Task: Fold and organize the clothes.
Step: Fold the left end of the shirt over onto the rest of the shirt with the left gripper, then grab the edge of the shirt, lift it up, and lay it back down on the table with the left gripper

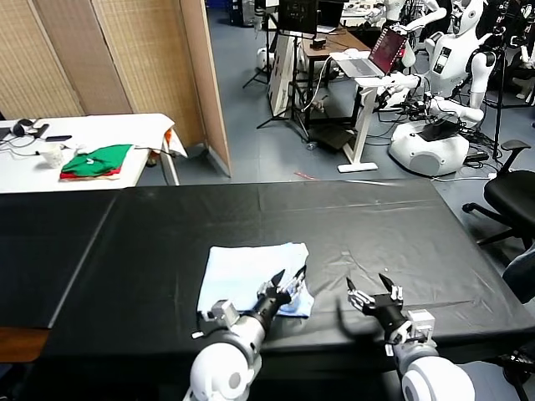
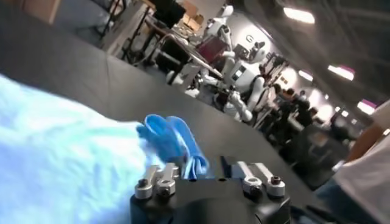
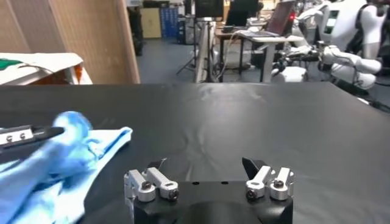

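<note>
**Folded T-shirt lies under the spread left gripper; right gripper moves beside it**

The left gripper [image 1: 290, 280] is seen low over the black table [image 1: 167, 242], near its front edge. Its two dark fingers are spread apart, and nothing is clamped between them. Its tips are placed at the near right corner of the pale sky-blue T-shirt [image 1: 247, 276], where the fabric is bunched into a small raised fold. In the left wrist view that bunched fold [image 2: 173, 143] is shown just ahead of the gripper [image 2: 207, 173], with the rest of the shirt spread out to one side as a broad pale surface. Whether the fingertips touch the cloth cannot be told.

The T-shirt is laid flat as a roughly rectangular folded bundle on the table, toward the robot's side, slightly left of the table's middle.

The right gripper [image 1: 373, 288] is moving over bare table just to the right of the shirt, apart from it, with its fingers wide open and empty. In the right wrist view the shirt's rumpled edge [image 3: 73, 152] and one finger of the left gripper [image 3: 27, 135] are seen off to the side.

Farther away, a white table [image 1: 100, 134] carrying green-and-red folded garments [image 1: 96, 161] is seen beyond the black table's far left corner, beside a woven screen [image 1: 150, 58]. Other white robots [image 1: 443, 75] and a desk with a laptop [image 1: 376, 54] are visible in the background.
</note>
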Robot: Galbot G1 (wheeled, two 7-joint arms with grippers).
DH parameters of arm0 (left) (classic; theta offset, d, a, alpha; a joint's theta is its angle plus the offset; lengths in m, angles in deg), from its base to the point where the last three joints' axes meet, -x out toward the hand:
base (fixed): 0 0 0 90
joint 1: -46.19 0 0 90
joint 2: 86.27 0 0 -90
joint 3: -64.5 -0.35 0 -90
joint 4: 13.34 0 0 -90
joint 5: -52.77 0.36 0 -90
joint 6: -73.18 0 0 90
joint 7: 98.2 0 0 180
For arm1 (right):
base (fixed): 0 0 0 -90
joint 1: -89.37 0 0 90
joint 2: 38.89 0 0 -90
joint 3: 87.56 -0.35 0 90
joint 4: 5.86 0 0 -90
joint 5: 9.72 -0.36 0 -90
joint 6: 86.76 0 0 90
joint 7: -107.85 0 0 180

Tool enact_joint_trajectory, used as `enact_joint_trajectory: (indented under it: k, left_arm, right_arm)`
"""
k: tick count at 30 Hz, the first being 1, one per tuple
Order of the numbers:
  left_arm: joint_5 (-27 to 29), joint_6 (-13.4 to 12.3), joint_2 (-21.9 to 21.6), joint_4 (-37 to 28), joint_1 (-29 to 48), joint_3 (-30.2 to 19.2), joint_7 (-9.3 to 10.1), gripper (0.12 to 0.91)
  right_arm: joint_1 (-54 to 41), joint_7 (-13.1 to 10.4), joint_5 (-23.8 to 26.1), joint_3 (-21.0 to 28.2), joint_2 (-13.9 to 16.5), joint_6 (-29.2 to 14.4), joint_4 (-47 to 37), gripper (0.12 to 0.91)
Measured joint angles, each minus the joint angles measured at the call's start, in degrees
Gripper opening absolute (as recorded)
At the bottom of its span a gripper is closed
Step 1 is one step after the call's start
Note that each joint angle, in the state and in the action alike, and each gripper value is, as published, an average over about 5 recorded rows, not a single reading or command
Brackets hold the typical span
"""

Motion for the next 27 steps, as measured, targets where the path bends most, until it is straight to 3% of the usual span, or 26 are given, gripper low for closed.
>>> enact_joint_trajectory:
  k: [8, 16, 21, 27]
  left_arm:
    - [8.1, -1.4, -4.9, 3.9, -1.6, 7.2, -0.57, 0.907]
    - [14.5, -3.8, -7.3, 3.2, -5.2, 14.4, -1.68, 0.907]
    - [14.8, -4.2, -6.9, 2.3, -6.2, 17.3, -1.87, 0.907]
    - [13.6, -4.4, -6.0, 0.7, -5.8, 18.6, -3.67, 0.907]
  right_arm:
    - [-6.8, 0.8, 2.2, 8.3, 1.3, -0.1, -3.2, 0.907]
    - [-11.5, 2.2, 10.3, 15.6, 0.2, -0.2, -8.8, 0.907]
    - [-11.0, 0.4, 14.0, 16.2, 0.2, 0.4, -10.1, 0.907]
    - [-9.7, -0.8, 9.6, 14.3, -1.1, -2.9, -8.3, 0.907]
